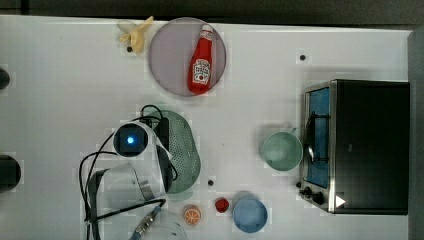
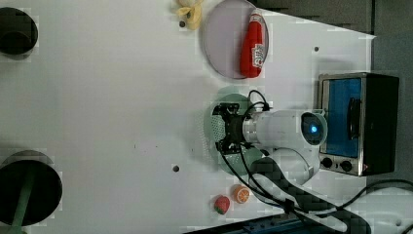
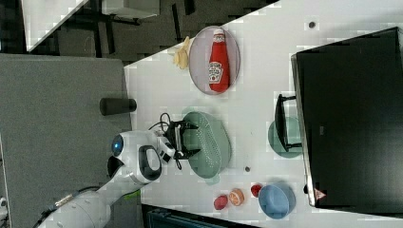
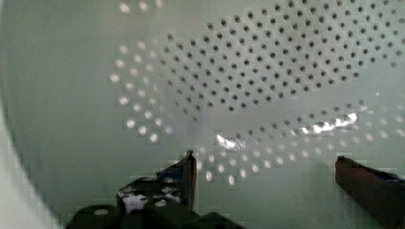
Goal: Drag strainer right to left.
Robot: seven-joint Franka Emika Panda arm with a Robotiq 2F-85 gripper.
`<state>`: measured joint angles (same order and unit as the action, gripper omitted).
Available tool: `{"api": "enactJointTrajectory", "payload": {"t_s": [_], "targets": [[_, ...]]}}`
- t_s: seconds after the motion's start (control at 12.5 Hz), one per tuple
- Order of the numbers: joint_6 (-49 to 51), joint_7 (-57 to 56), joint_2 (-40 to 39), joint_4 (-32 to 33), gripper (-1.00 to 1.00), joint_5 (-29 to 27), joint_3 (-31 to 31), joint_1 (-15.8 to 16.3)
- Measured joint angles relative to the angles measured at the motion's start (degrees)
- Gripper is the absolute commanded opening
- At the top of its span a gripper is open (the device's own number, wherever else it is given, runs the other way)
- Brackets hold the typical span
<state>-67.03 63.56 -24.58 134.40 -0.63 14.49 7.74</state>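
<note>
Strainer [image 1: 187, 150]: beside the ketchup plate [image 1: 167, 65].
Gripper [image 4: 265, 167]: jaws spread, seemingly inside the bowl, probably to push its wall.

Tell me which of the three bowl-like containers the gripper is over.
The strainer: pale mint, oval, dotted with holes. The open gripper hangs over it. The green mug and blue bowl stand apart, nearer the toaster oven.

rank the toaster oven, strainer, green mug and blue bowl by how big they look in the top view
1. toaster oven
2. strainer, partly hidden under the arm
3. green mug
4. blue bowl
The mug and bowl look close in size, so their order is unsure.
</note>
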Motion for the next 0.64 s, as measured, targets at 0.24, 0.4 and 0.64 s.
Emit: {"api": "enactJointTrajectory", "payload": {"t_s": [0.24, 0.4, 0.64], "targets": [[1.6, 2.5, -3.8, -5.9, 1.0, -2.0, -0.2, 1.8], [2.1, 4.6, -4.4, -8.1, 1.0, -1.4, -0.5, 4.2], [2.4, 7.4, -5.4, -11.8, 1.0, -1.8, 0.1, 6.6]]}}
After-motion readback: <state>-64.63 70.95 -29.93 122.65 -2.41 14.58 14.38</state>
